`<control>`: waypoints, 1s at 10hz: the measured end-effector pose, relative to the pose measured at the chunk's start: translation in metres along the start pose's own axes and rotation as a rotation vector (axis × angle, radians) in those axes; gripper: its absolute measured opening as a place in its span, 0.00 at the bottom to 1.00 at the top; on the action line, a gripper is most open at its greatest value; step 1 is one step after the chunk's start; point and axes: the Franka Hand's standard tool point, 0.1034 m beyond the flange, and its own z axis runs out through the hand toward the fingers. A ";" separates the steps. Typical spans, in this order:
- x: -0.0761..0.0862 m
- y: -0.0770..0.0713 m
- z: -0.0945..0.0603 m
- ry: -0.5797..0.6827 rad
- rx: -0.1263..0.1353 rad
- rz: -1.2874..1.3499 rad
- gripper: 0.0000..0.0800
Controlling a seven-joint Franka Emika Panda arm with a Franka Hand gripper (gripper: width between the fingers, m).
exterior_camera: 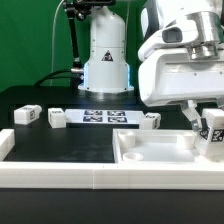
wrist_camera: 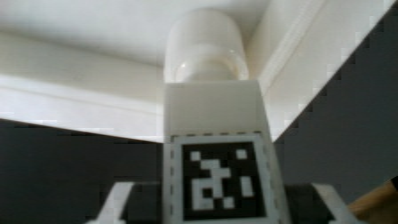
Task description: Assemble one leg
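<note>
My gripper (exterior_camera: 211,127) is shut on a leg (exterior_camera: 213,134), a small white oblong block with black-and-white tags, and holds it upright over the right corner of the large white square piece (exterior_camera: 150,152). In the wrist view the leg (wrist_camera: 215,110) runs from between my fingers (wrist_camera: 125,200) to its rounded end, which is at or just above a recessed corner of the white piece (wrist_camera: 80,75); I cannot tell whether they touch. The gripper (wrist_camera: 217,208) holds the tagged end.
Three more legs lie on the black table: two at the exterior view's left (exterior_camera: 27,115) (exterior_camera: 57,118) and one by the white piece's far edge (exterior_camera: 152,120). The marker board (exterior_camera: 105,117) lies before the robot base. A white wall (exterior_camera: 60,182) borders the front.
</note>
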 end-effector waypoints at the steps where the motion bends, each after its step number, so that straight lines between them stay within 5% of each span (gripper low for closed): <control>1: 0.000 0.000 0.000 0.000 0.000 0.000 0.48; 2: 0.000 0.000 0.000 0.000 0.000 0.000 0.73; 10: 0.007 0.009 -0.008 0.003 -0.010 -0.002 0.81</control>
